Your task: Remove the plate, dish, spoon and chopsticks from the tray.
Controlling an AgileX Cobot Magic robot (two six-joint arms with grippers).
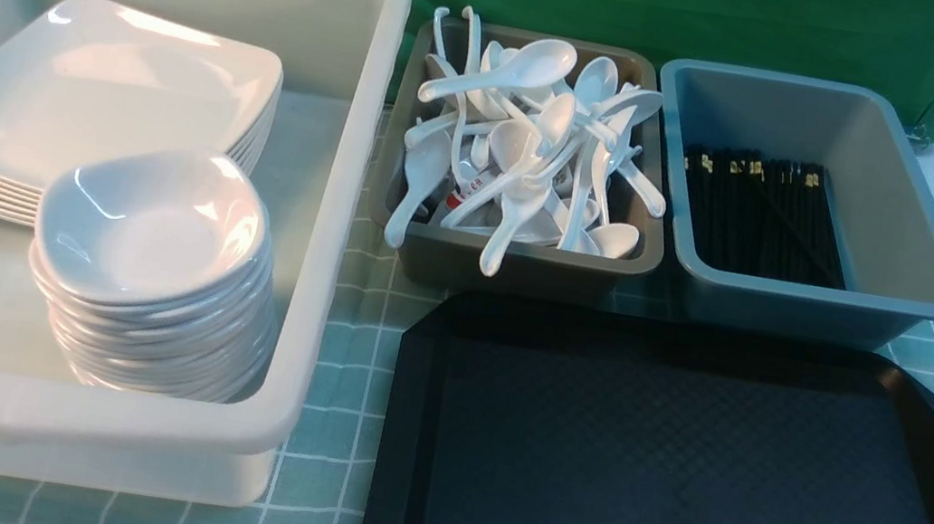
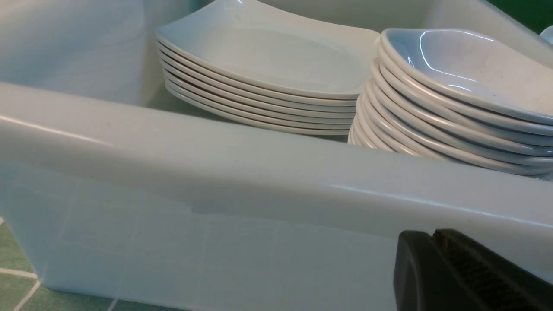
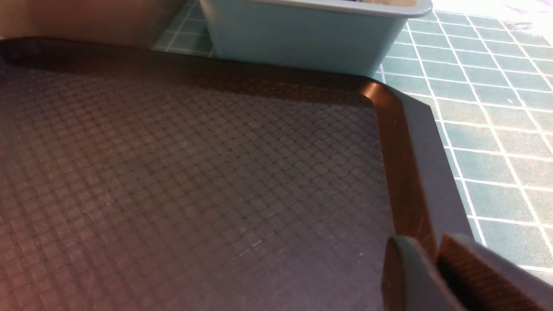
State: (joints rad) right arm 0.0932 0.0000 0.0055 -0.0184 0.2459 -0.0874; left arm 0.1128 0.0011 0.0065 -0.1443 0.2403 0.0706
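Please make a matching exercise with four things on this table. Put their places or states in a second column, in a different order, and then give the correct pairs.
Things:
1. spoons
2. chopsticks
3. dishes
4. tray

Places or states:
A. stacked in the white tub
B. lying in the blue-grey bin
C. nothing on it
D. piled in the brown-grey bin

Pairs: 1-D, 2-B, 3-A, 4-C

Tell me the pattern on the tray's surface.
Black tray with fine diamond-grid texture; clearest in the right wrist view.
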